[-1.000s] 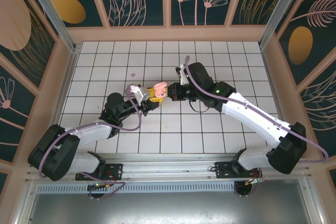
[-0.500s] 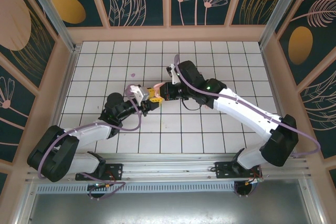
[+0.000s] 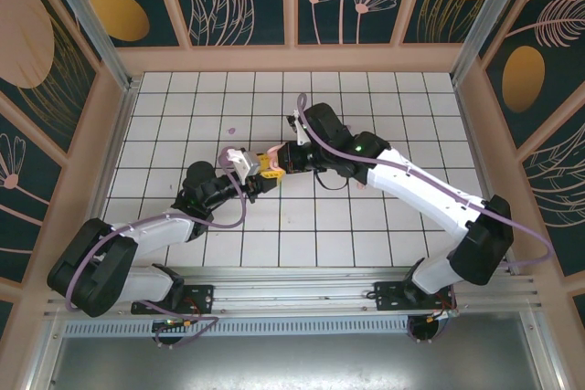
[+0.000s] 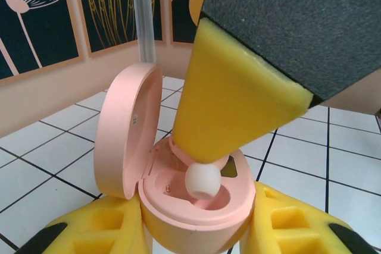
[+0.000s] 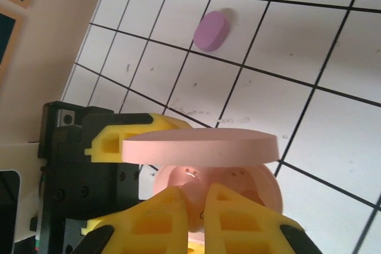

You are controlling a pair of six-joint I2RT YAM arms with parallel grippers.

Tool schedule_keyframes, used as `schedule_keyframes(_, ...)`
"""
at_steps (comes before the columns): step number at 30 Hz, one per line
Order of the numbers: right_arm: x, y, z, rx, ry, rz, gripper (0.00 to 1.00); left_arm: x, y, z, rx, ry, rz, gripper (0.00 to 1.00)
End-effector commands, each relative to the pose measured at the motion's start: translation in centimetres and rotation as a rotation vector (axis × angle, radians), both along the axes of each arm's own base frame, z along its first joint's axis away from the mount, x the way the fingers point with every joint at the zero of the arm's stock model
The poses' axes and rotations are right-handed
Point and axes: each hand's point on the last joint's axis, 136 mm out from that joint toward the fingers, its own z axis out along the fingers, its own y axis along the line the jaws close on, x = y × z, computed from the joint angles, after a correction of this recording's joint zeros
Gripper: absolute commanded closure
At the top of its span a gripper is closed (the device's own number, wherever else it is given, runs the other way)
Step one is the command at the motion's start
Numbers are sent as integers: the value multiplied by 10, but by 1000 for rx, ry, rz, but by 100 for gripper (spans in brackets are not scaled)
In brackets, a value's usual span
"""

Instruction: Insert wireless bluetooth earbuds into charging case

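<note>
Fingers of the left gripper [image 3: 262, 168] clamp a pale pink oval plastic charging case [image 4: 191, 223], lid raised. Right gripper [image 5: 200, 207], nearly closed, pinches a tiny pale rounded earbud [image 4: 202, 181] at the case's open well.

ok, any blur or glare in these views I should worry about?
Top external: evenly lit, sharp, no glare on the tiled floor. Left wrist: pink case and earbud crisp, near yellow fingers at the bottom edge soft. Right wrist: pink lid sharp, purple case farther off a touch soft.
</note>
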Motion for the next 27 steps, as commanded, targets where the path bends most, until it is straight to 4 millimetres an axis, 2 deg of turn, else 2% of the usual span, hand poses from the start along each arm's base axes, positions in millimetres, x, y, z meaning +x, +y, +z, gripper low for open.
schedule_keyframes(1, -3, -6, 2, -68, -17, 13, 91, -1, -1, 18, -16, -68, 1, 91)
schedule_keyframes(14, -10, 12, -9, -119, -5, 67, 91, 1, -2, 19, -14, -63, 0, 91)
schedule_keyframes(27, 0, 4, -13, -211, -27, 12, 91, -1, -1, 20, -14, -65, -5, 91)
